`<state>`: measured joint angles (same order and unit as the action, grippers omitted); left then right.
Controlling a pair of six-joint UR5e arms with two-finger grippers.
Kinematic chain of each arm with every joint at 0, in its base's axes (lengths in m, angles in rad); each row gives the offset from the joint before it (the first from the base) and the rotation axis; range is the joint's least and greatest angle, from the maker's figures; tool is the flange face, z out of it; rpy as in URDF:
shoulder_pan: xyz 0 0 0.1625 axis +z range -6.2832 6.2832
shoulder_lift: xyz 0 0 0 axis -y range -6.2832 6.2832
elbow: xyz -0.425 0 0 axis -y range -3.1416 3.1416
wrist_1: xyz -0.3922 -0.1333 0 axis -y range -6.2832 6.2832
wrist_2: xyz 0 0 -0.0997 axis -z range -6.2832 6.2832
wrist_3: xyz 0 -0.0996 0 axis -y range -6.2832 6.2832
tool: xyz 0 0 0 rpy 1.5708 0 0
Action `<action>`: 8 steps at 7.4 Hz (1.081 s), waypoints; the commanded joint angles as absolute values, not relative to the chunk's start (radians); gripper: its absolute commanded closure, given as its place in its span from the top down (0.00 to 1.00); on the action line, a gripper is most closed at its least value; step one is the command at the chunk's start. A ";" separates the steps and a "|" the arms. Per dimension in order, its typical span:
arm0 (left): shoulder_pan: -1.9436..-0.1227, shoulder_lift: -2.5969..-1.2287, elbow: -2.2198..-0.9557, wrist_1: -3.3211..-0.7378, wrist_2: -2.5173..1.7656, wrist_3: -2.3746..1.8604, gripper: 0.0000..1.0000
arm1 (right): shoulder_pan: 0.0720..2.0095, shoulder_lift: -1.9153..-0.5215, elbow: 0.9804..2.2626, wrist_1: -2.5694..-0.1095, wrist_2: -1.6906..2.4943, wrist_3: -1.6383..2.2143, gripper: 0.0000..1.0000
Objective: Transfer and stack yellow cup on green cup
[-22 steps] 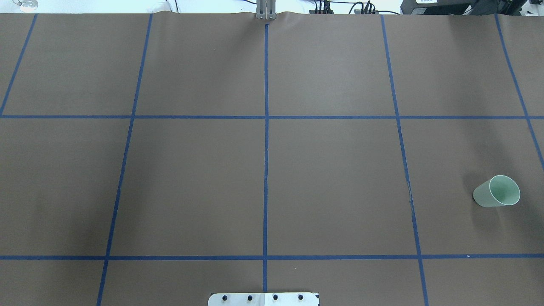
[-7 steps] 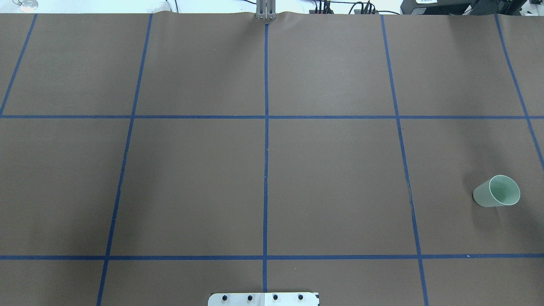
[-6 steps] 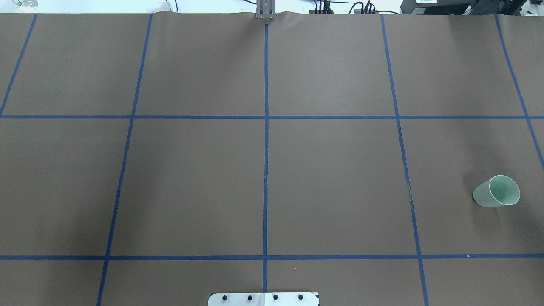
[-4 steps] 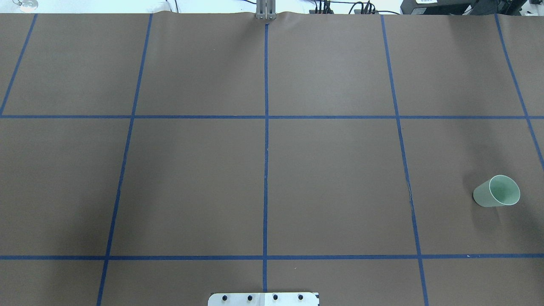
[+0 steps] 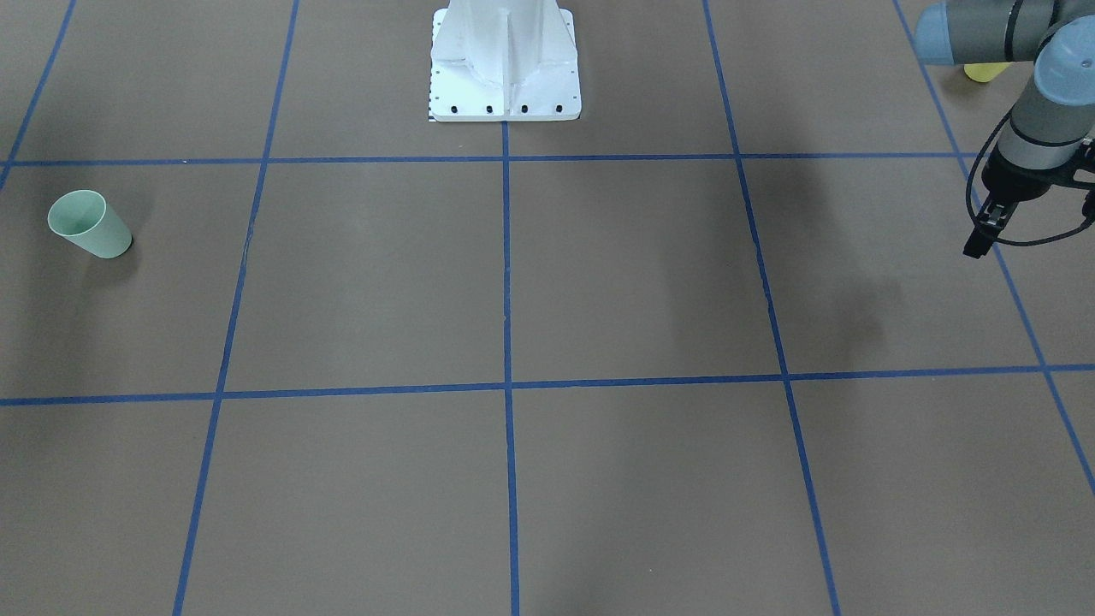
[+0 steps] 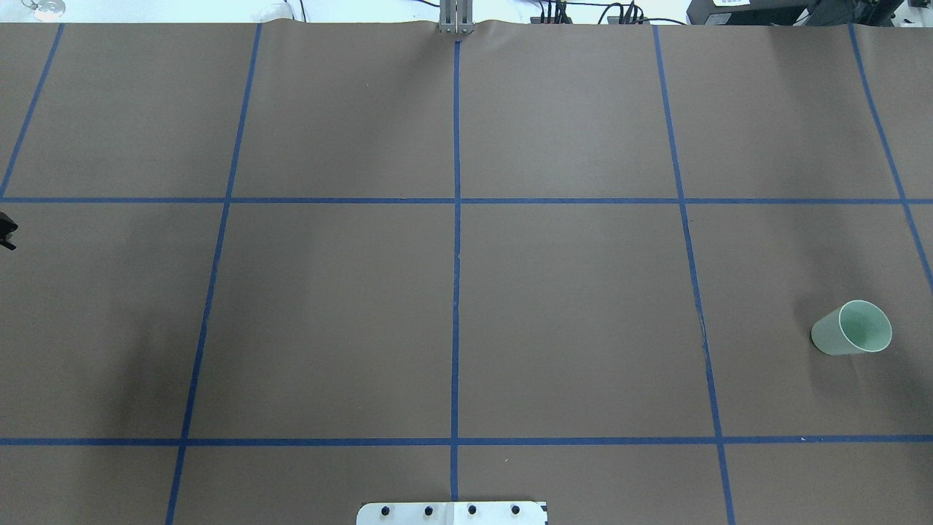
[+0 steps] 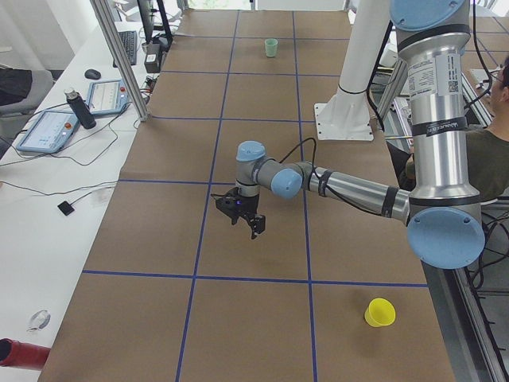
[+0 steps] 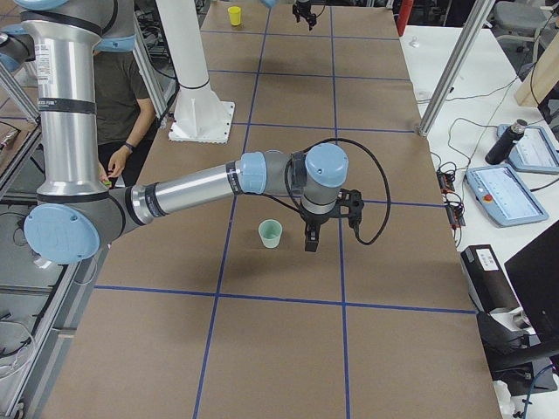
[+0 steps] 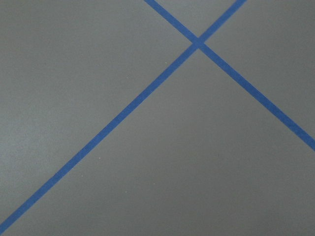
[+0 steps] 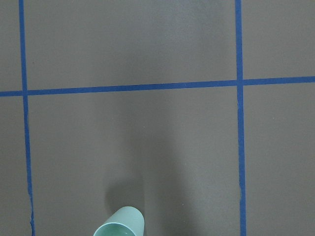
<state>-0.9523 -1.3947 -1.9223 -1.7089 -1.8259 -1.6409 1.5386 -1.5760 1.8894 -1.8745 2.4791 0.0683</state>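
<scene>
Presently left pincer (image 7: 246,226) and right pincer (image 8: 311,243) are each apart; green cup (image 8: 270,233) at latter's nine o'clock, exterior right view.

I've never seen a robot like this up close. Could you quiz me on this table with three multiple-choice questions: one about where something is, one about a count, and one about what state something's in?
1. Where does the green cup stand?
A. In the middle, right in front of the robot
B. Off to the robot's right side
C. Off to the robot's left side

2. How many cups are on the table?
A. Two
B. One
C. Three

3. What do the left claw and the right claw hold?
A. A cup each
B. Only the right one holds a cup
C. No cup at all

Answers:
1 B: it sits by the right edge of the overhead view, beside the right claw.
2 A: the green one, plus the yellow cup.
3 C: both cups stand on the table, clear of the claws.
</scene>
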 commanded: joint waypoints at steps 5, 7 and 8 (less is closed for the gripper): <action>-0.677 -1.313 -2.105 -1.053 -1.589 -2.291 0.99 | 1.471 -1.565 1.884 -1.873 2.480 0.071 1.00; -0.646 -1.284 -2.065 -1.006 -1.592 -2.460 0.99 | 1.462 -1.557 1.894 -1.873 2.458 0.071 1.00; -0.602 -1.278 -2.043 -0.996 -1.598 -2.580 0.97 | 1.462 -1.569 1.923 -1.875 2.442 0.072 1.00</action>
<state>-0.6479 -1.2922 -2.0727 -1.0148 -1.5928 -2.4388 1.4637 -1.5613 1.8970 -1.8733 2.4593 0.0709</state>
